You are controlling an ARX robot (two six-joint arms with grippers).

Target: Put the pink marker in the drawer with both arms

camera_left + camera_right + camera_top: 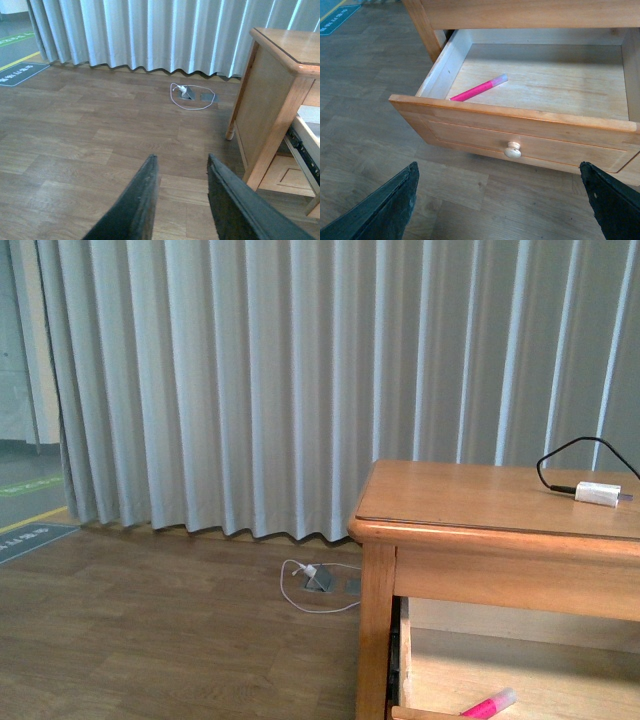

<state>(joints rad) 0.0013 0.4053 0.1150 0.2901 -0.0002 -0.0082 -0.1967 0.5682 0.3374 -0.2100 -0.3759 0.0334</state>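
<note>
Grey curtain [250, 380] across the back, brown wood floor [75, 130] all around. The dresser [480, 500] stands ahead of both pincers, and the left pincer's camera catches its corner leg off to one side.

The drawer [520, 125] is pulled well out and sits straight ahead of the right gripper [498, 170], its front panel just beyond the fingertips. That pincer is spread wide with nothing between the fingers. The left gripper [182, 157] hovers over bare floor, its fingers a narrow gap apart, and it too is empty.

The marker [479, 89] is inside the drawer! It lies flat on the drawer bottom, past the front panel from the right pincer and close to one side wall, its pale end pointing towards the back. The round knob [512, 149] sits nearly dead centre ahead of the right pincer. Up on the dresser top, well away from both pincers, rests a white adapter [597, 493] with a black cable.
</note>
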